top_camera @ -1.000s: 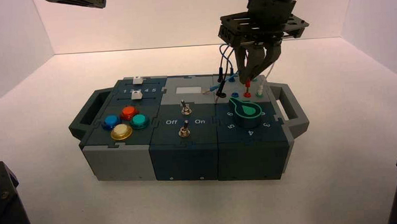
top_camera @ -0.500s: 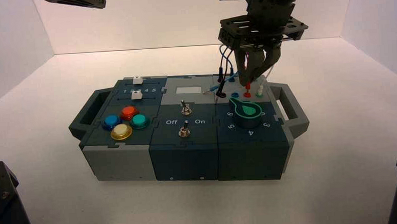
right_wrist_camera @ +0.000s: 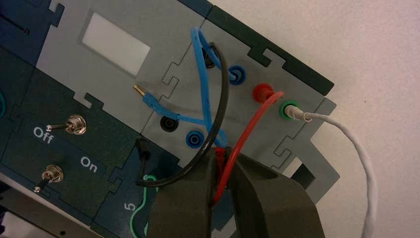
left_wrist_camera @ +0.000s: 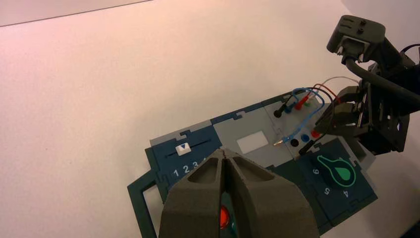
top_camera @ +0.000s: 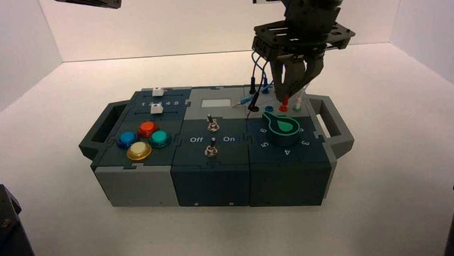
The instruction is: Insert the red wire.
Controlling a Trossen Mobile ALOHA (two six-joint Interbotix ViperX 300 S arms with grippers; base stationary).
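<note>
So, right gripper (top_camera: pixel 283 97) is on the job at the box's far right corner, low over the near row of sockets. It's closed on the red plug (right_wrist_camera: pixel 220 156) at the near end of the red wire (right_wrist_camera: pixel 251 130). That plug points down at the near red socket (left_wrist_camera: pixel 315 134), right at its mouth; can't tell if the metal tip is in or how deep.

From the grip the wire loops to the far side, where its other plug (right_wrist_camera: pixel 262 92) sits in the far red socket. Near blue socket (right_wrist_camera: pixel 194 139) is just left of the work, near black socket (right_wrist_camera: pixel 169 123) left of that. White wire (right_wrist_camera: pixel 364 163) runs on the right, by the green sockets. Blue wire's loose tip (right_wrist_camera: pixel 139 90) lies left, by the pale display window (right_wrist_camera: pixel 116 43). Black wire (right_wrist_camera: pixel 224 94) arcs close past the jaws, could snag. Green-marked knob (top_camera: pixel 283 128) is on the near side.

Left gripper (left_wrist_camera: pixel 224 171) idles above the far left, fingers together.

Step in hand, my read: seating the near end. Next: keep the plug upright and centred, press straight down, check depth, then let go.
</note>
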